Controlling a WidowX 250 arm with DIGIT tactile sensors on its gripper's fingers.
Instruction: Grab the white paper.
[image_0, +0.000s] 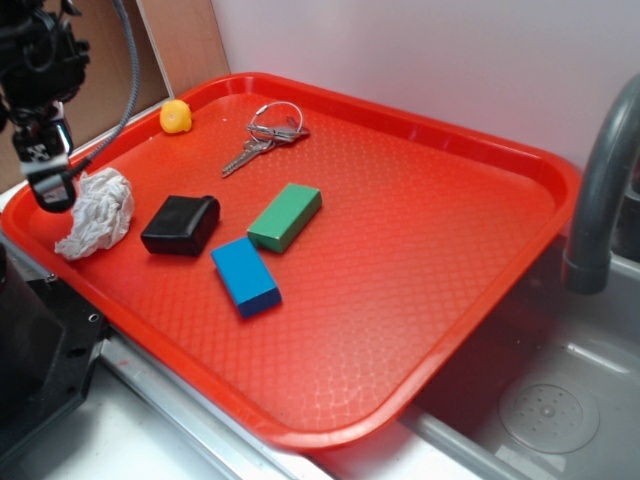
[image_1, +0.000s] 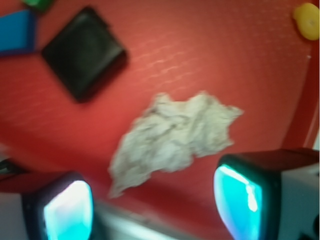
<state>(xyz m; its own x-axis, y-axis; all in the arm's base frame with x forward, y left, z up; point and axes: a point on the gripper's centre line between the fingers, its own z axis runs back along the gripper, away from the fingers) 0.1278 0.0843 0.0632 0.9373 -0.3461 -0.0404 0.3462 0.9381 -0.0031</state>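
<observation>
The white paper (image_0: 97, 212) (image_1: 172, 137) is a crumpled wad lying at the left end of the red tray (image_0: 420, 220), just left of the black block (image_0: 181, 225) (image_1: 84, 52). My gripper (image_0: 50, 185) (image_1: 152, 210) hovers above the tray's left rim, right beside the wad and a little above it. In the wrist view its two cyan pads (image_1: 67, 212) stand wide apart, open, with only tray between them. The paper lies just ahead of the fingertips, untouched.
On the tray also lie a blue block (image_0: 245, 276), a green block (image_0: 285, 216), a bunch of keys (image_0: 265, 135) and a small yellow object (image_0: 176, 116). A grey faucet (image_0: 600, 190) and sink stand at the right.
</observation>
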